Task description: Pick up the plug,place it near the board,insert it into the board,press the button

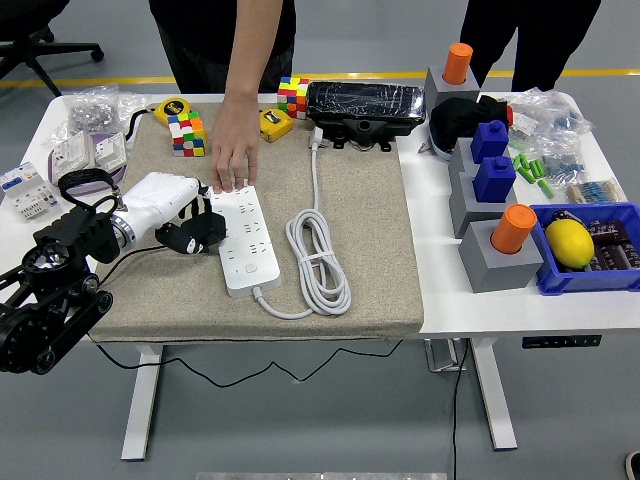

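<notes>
The beige mat [370, 250] carried the white power strip [245, 240], evidently the board. A person's hand [232, 150] pressed on its far end, probably to steady it. The left hand [195, 232] sat touching the strip's left edge, black fingers curled; their contents could not be told.

A yellow lemon [570, 243] sits in a blue bin [622, 279] at the worktop's [500, 308] right. Two colourful puzzle cubes [186, 132] and a yellow tape measure [173, 107] lie far left.
</notes>
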You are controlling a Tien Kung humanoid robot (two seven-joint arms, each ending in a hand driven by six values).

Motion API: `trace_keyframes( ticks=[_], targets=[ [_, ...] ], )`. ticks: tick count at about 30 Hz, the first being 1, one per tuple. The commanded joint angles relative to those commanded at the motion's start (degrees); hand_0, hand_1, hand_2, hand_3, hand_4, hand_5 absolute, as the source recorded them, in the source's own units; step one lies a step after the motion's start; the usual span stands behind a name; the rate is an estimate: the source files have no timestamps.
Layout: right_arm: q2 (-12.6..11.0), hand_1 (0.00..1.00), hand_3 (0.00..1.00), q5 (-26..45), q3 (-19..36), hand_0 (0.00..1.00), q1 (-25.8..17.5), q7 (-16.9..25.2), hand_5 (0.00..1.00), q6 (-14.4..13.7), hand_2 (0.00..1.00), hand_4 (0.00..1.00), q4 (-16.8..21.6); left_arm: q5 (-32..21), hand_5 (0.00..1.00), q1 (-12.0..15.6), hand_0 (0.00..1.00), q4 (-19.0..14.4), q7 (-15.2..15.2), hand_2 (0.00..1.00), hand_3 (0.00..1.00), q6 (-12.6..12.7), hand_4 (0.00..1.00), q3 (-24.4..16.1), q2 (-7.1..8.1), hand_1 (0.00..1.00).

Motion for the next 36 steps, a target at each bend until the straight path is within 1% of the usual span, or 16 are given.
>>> trace_keyframes(
  ticks=[5,6,11,12,29,35,36],
  targets=[
    [0.0,0.805,0.814,-0.02,0.04,0.829,0.07,0.01,0.998,0.03,0.778,0.998,0.0,-0.16,0.05,-0.02,0.293,0.19,-0.08,0.391,0.448,0.23,0.663,-0.04,0.05,0.424],
    [0.01,0.804,0.814,-0.01,0.04,0.829,0.07,0.0,0.998,0.04,0.778,0.998,0.0,-0.2,0.055,-0.04,0.299,0.19,-0.09,0.445,0.499,0.27,0.667,-0.07,0.05,0.47],
    [0.0,0.804,0.814,0.02,0.04,0.829,0.1,-0.05,0.998,0.09,0.778,0.998,0.0,-0.24,0.055,-0.12,0.299,0.2,-0.12,0.445,0.499,0.43,0.667,-0.2,0.01,0.47],
    [0.0,0.804,0.814,0.03,0.03,0.828,0.11,-0.04,0.998,0.1,0.778,0.998,0.0,-0.25,0.054,-0.13,0.306,0.21,-0.13,0.492,0.518,0.44,0.672,-0.2,0.01,0.489],
    [-0.1,0.804,0.814,0.02,0.11,0.828,0.22,0.06,0.998,0.05,0.777,0.998,0.0,-0.29,0.051,-0.22,0.309,0.14,-0.05,0.482,0.509,0.3,0.671,0.37,-0.14,0.482],
    [-0.1,0.803,0.814,0.11,0.06,0.828,0.28,0.02,0.998,0.07,0.777,0.998,0.0,-0.35,0.045,-0.3,0.309,0.36,-0.04,0.48,0.509,0.41,0.678,0.43,-0.21,0.482],
    [-0.11,0.803,0.813,0.12,0.05,0.828,0.27,0.01,0.998,0.07,0.776,0.998,0.0,-0.36,0.051,-0.31,0.31,0.37,-0.02,0.484,0.511,0.42,0.7,0.41,-0.2,0.48]
  ],
)
